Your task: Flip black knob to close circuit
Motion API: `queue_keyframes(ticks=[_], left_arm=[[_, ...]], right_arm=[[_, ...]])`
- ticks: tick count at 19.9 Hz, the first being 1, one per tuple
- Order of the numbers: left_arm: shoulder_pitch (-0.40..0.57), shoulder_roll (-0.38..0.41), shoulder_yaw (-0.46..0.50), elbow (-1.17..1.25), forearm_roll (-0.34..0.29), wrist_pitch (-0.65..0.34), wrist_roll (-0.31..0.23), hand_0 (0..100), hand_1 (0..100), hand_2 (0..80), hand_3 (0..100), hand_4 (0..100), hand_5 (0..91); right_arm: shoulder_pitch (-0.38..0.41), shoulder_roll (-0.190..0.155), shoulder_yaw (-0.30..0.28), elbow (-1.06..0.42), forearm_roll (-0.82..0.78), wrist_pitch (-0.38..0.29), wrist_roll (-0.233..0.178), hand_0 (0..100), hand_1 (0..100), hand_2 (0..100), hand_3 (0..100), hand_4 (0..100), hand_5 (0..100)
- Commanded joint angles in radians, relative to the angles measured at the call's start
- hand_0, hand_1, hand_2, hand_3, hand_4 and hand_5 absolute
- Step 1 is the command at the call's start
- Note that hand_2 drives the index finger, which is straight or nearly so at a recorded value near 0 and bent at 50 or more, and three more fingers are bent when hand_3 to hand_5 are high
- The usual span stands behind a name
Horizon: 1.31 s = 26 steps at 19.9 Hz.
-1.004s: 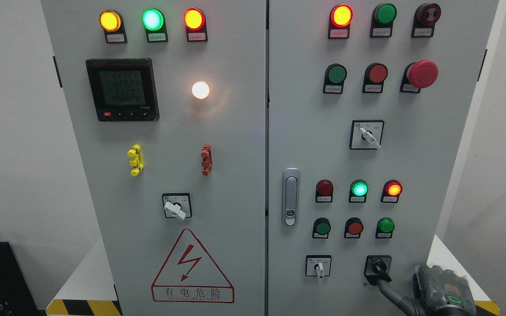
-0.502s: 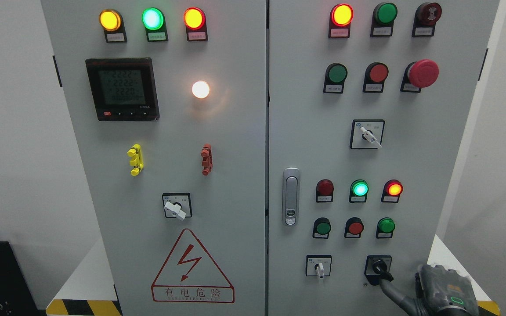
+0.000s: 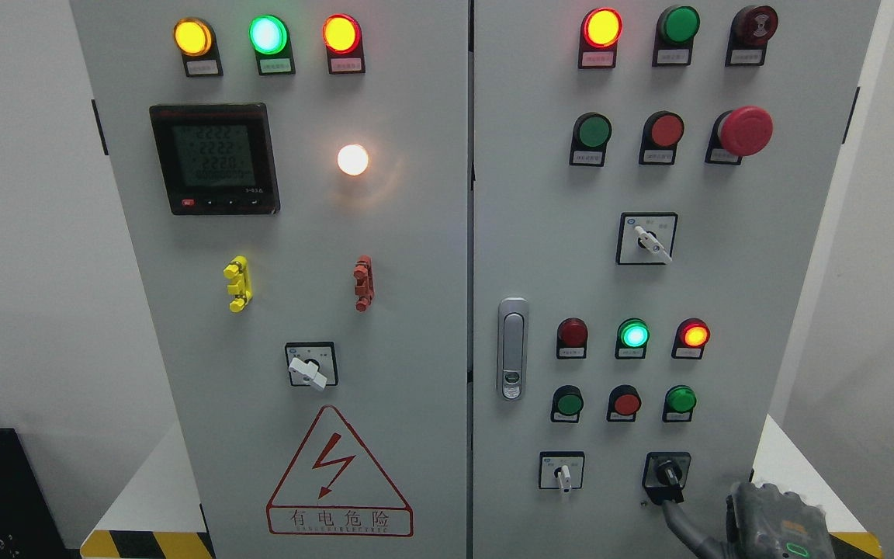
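Note:
The black knob (image 3: 667,471) sits in a black square plate at the lower right of the grey cabinet's right door (image 3: 540,233), its lever pointing down and slightly right. My right hand (image 3: 761,528) comes in at the bottom right corner, just right of and below the knob. One grey finger (image 3: 681,517) stretches up-left, and its tip meets the lower end of the knob's lever. Nothing is grasped. The rest of the hand is cut off by the frame's bottom edge. My left arm is out of view.
A white selector switch (image 3: 563,473) sits left of the knob. Above them are a row of three push buttons (image 3: 626,404) and a row of indicator lamps (image 3: 633,335). A door handle (image 3: 513,349) is at the seam. A white ledge (image 3: 784,466) lies to the right.
My right hand has sunk a little lower and drifted slightly left in the frame. The finger stays at the knob's lever, which hangs a bit more downward than before.

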State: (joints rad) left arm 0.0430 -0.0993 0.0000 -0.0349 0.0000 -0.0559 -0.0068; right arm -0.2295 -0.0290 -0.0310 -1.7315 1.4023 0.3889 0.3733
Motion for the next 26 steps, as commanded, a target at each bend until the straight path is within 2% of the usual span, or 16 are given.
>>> queue_keyframes(ticks=[1,6,7,9,10,13,16,17,18,19,21,22,23,24,26], left_arm=[[0.000,0.001,0.012,0.000,0.008,0.001,-0.001,0,0,0.0,4,2,0.0],[0.000,0.000,0.012,0.000,0.008,0.001,-0.001,0,0,0.0,4,2,0.0],[0.000,0.000,0.011,0.000,0.008,0.001,-0.001,0,0,0.0,4,2,0.0],[0.000,0.000,0.012,0.000,0.008,0.001,-0.001,0,0,0.0,4,2,0.0],[0.000,0.000,0.011,0.000,0.008,0.002,-0.001,0,0,0.0,4,2,0.0],[0.000,0.000,0.011,0.000,0.008,0.002,-0.001,0,0,0.0,4,2,0.0],[0.000,0.000,0.011,0.000,0.008,0.001,-0.001,0,0,0.0,4,2,0.0],[0.000,0.000,0.012,0.000,0.008,0.001,-0.001,0,0,0.0,4,2,0.0],[0.000,0.001,0.011,0.000,0.008,0.001,-0.001,0,0,0.0,4,2,0.0],[0.000,0.001,0.012,0.000,0.008,0.001,-0.001,0,0,0.0,4,2,0.0],[0.000,0.001,0.011,0.000,0.008,0.002,-0.001,0,0,0.0,4,2,0.0],[0.000,0.000,0.012,0.000,0.008,0.001,-0.001,0,0,0.0,4,2,0.0],[0.000,0.001,0.011,0.000,0.008,0.001,-0.001,0,0,0.0,4,2,0.0],[0.000,0.001,0.011,0.000,0.008,0.001,-0.001,0,0,0.0,4,2,0.0],[0.000,0.001,0.011,0.000,0.008,0.001,-0.001,0,0,0.0,4,2,0.0]], right_arm=[[0.019,-0.003,0.065,-0.010,-0.002,-0.002,0.001,0,0,94,100,84,81],[0.050,-0.002,0.059,-0.028,-0.031,-0.004,-0.002,0,0,94,100,84,81],[0.059,0.006,0.054,-0.030,-0.073,-0.004,-0.020,0,0,94,100,84,81],[0.091,0.027,0.048,-0.037,-0.175,-0.004,-0.085,0,0,93,100,84,82],[0.113,0.040,0.046,-0.065,-0.222,-0.004,-0.102,0,0,92,100,83,82],[0.168,0.084,0.017,-0.149,-0.354,-0.005,-0.109,0,0,87,100,83,82],[0.220,0.127,-0.007,-0.249,-0.555,-0.008,-0.122,0,0,73,100,81,80],[0.239,0.127,-0.019,-0.272,-0.656,-0.022,-0.135,0,0,64,94,79,78],[0.257,0.127,-0.035,-0.293,-0.769,-0.044,-0.148,0,0,52,86,74,73],[0.274,0.127,-0.049,-0.310,-0.877,-0.073,-0.157,0,0,45,75,66,65],[0.306,0.127,-0.090,-0.336,-1.026,-0.108,-0.160,0,0,27,47,43,30],[0.320,0.127,-0.098,-0.341,-1.089,-0.116,-0.159,0,0,23,42,39,24],[0.329,0.129,-0.108,-0.344,-1.147,-0.123,-0.156,0,0,14,31,28,12],[0.344,0.129,-0.125,-0.344,-1.202,-0.137,-0.149,0,0,8,22,20,4],[0.392,0.129,-0.145,-0.344,-1.317,-0.191,-0.137,0,0,0,13,12,0]])
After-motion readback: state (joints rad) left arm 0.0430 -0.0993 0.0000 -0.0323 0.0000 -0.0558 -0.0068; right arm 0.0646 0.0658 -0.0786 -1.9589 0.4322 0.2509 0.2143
